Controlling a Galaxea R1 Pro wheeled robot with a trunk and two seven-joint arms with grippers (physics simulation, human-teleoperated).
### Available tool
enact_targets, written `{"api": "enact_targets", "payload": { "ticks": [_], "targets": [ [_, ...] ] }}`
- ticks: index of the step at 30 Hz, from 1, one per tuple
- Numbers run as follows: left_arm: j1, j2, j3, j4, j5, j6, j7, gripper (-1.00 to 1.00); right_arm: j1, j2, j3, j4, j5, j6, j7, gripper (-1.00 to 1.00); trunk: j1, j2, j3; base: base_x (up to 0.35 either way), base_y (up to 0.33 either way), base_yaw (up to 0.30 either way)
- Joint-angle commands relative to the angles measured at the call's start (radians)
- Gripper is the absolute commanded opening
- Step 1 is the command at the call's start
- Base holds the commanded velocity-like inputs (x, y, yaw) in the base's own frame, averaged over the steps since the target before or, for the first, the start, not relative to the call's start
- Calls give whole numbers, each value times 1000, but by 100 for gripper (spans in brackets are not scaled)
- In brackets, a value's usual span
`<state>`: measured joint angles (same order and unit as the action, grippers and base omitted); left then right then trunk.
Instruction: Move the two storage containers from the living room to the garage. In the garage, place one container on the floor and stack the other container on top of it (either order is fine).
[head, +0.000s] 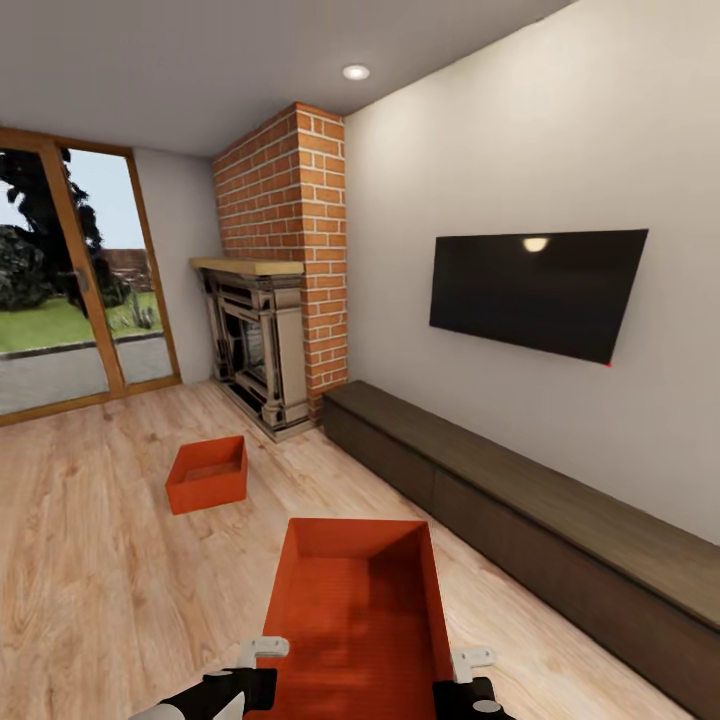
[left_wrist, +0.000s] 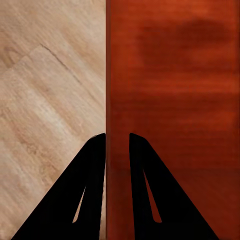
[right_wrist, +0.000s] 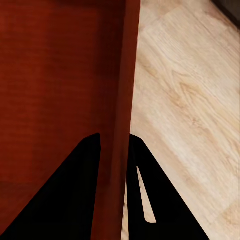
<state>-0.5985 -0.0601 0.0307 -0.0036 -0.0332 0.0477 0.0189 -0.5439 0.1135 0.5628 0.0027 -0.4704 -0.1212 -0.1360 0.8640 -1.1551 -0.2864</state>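
The near bin (head: 355, 610) sits low between the two arms, its long axis running away from the robot, above the wood floor (head: 90, 560) of the living room. The left pincer (head: 262, 662) straddles the bin's left wall: in the left wrist view its two fingers (left_wrist: 92, 165) stand either side of the thin wall edge, closed down to a narrow gap with the wall in it. The right pincer (head: 462, 672) does the same on the right wall, fingers (right_wrist: 142, 170) pinching the rim. The bin is lifted off the floor. The far bin (head: 207, 473) lies on the floor further off to the left, near the brick fireplace (head: 280, 300), well apart from the first.

The bin looks stiff, light and smooth-walled plastic, so it may slip or tilt. Opposite walls near mid-length seem the right hold, keeping it level while carried.
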Motion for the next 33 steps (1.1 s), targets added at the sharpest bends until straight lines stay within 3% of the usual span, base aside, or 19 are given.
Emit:
{"api": "enact_targets", "payload": {
  "ticks": [1, 33],
  "targets": [
    [-1, 0, 2, -1, -8, 5, 10, -100, -1, -6, 8, 2, -17, -6, -16, -100, 0, -1, -1, 0, 0, 268],
    [-1, 1, 2, -1, -8, 5, 10, -100, -1, -6, 8, 2, -17, -6, -16, -100, 0, -1, -1, 0, 0, 268]
  ]
}}
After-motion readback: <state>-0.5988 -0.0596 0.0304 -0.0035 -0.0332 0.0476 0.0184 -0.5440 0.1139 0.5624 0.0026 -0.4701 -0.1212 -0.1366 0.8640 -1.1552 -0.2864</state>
